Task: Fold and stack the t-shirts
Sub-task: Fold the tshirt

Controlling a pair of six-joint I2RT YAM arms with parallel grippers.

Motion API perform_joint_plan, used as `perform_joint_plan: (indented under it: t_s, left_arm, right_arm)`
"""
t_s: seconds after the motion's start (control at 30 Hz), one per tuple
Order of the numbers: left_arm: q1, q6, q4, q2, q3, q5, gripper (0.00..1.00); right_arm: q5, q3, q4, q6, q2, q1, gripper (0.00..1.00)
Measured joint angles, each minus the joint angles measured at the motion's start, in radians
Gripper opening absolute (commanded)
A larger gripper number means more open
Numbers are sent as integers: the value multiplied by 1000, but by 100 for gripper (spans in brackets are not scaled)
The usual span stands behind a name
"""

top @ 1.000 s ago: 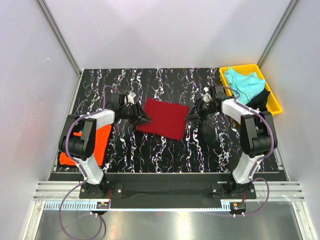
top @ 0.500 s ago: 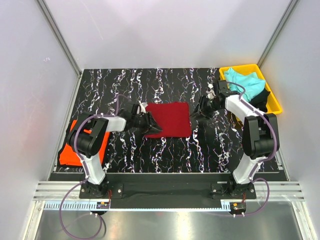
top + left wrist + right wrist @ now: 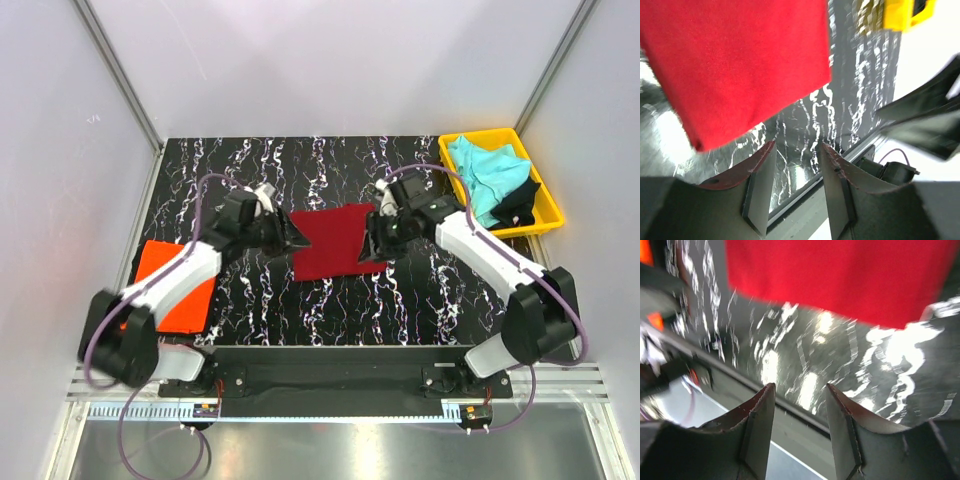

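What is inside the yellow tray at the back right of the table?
A turquoise t-shirt lies in the yellow tray, partly over a black t-shirt. Anything beneath them is covered.

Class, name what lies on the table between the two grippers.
The folded dark red t-shirt lies between the left gripper and right gripper, seen in the top view.

table [image 3: 420,300]: black marbled | centre: dark red t-shirt [image 3: 335,245] | left: orange t-shirt [image 3: 180,285] | far right: yellow tray [image 3: 553,212]

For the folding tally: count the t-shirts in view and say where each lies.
4. Dark red t-shirt folded in the middle; orange t-shirt at the near left; turquoise t-shirt and black t-shirt in the yellow tray, far right. More may hide beneath.
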Motion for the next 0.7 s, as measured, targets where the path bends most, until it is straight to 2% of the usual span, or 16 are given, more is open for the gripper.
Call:
perform_joint_plan:
  t_s: [0.17, 0.27, 0.3, 0.33, 0.4, 0.43, 0.53, 0.6, 0.7]
  left_arm:
    - [39, 22, -105, -246, -17, -80, 51]
    - [89, 24, -137, -380, -80, -95, 55]
    - [104, 24, -149, -411, -106, -96, 57]
    - [116, 21, -165, -441, -134, -95, 65]
    - [130, 19, -201, -484, -177, -93, 73]
    - [135, 17, -218, -504, -196, -92, 81]
    - [154, 5, -251, -557, -231, -89, 98]
    - [166, -6, -253, -588, -248, -90, 99]
    - [180, -13, -253, -605, -266, -93, 99]
  right_arm:
    - [115, -2, -25, -22, -74, 196, 55]
    - [225, 6, -33, -57, -125, 334, 63]
    - [270, 12, -36, -71, -136, 385, 99]
    - [315, 21, -42, -78, -142, 430, 100]
    - [423, 39, -50, -117, -143, 533, 100]
    - [481, 42, -50, -132, -143, 578, 100]
    - [660, 44, -57, -192, -139, 700, 100]
    - [760, 40, -55, -241, -130, 745, 100]
    - [892, 4, -29, -289, -103, 747, 100]
